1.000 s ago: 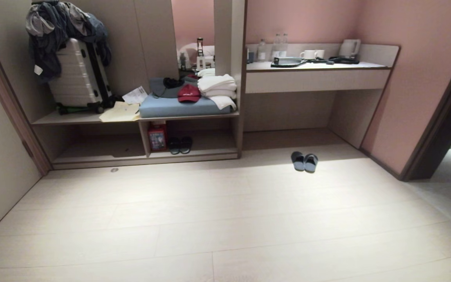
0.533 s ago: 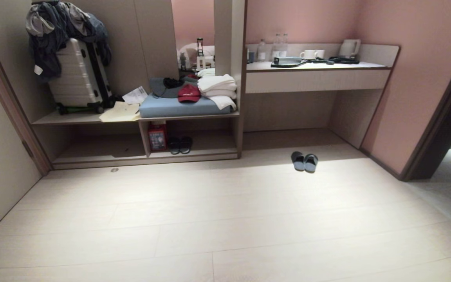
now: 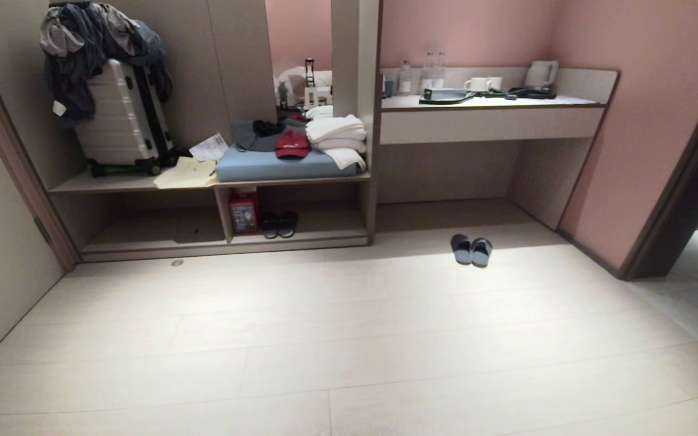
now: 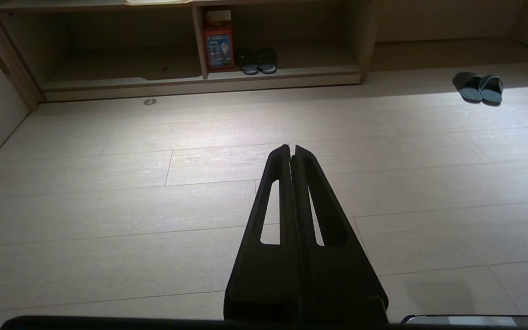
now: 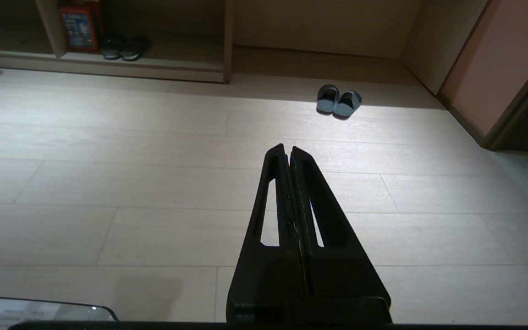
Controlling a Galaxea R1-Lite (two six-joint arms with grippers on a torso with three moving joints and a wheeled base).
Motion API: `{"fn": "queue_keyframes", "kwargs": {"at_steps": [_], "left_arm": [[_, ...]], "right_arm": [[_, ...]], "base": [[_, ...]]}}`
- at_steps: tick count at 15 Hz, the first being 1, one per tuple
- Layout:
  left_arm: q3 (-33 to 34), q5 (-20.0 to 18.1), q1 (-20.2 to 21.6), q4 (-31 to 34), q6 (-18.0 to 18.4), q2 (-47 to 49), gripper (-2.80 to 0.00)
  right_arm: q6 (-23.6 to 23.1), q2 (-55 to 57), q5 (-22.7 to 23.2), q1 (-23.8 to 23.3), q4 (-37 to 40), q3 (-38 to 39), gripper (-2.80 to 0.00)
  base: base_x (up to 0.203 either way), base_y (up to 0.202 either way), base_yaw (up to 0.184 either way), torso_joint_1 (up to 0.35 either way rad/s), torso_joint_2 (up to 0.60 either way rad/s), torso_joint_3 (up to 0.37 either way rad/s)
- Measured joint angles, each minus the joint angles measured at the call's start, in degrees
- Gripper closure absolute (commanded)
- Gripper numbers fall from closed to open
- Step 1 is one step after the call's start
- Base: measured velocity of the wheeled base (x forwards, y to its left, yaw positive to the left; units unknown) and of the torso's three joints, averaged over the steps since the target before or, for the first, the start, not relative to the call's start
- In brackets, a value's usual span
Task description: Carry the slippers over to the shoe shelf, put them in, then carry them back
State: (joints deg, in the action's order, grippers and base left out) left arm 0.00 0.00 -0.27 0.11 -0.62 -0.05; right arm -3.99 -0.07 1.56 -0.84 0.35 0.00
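two slippers (image 3: 471, 249) on floor; two end effectors closed.

Matte black, tapering, slotted fingers (image 4: 277, 183) on both grippers

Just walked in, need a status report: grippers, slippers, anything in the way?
Left gripper and right gripper shut, empty, over floor. Slippers on floor by desk, untouched. Shoe shelf holds black pair. Path open.
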Motion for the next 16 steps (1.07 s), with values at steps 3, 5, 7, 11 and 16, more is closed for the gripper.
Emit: {"fn": "queue_keyframes", "kwargs": {"at_steps": [3, 5, 7, 11, 16], "left_arm": [[0.00, 0.00, 0.00, 0.04, 0.12, 0.00, 0.00], [0.00, 0.00, 0.00, 0.02, 0.10, 0.00, 0.00], [0.00, 0.00, 0.00, 0.07, 0.10, 0.00, 0.00], [0.00, 0.00, 0.00, 0.02, 0.05, 0.00, 0.00], [0.00, 0.00, 0.00, 0.02, 0.04, 0.00, 0.00]], "right_arm": [[0.00, 0.00, 0.00, 0.02, 0.01, 0.00, 0.00], [-0.02, 0.00, -0.02, 0.02, 0.01, 0.00, 0.00], [-0.02, 0.00, -0.02, 0.02, 0.03, 0.00, 0.00], [-0.06, 0.00, 0.01, 0.05, 0.07, 0.00, 0.00], [-0.08, 0.00, 0.01, 0.07, 0.06, 0.00, 0.00]], "base": [[0.000, 0.000, 0.000, 0.000, 0.00, 0.000], [0.000, 0.000, 0.000, 0.000, 0.00, 0.000], [0.000, 0.000, 0.000, 0.000, 0.00, 0.000], [0.000, 0.000, 0.000, 0.000, 0.00, 0.000], [0.000, 0.000, 0.000, 0.000, 0.00, 0.000]]}}
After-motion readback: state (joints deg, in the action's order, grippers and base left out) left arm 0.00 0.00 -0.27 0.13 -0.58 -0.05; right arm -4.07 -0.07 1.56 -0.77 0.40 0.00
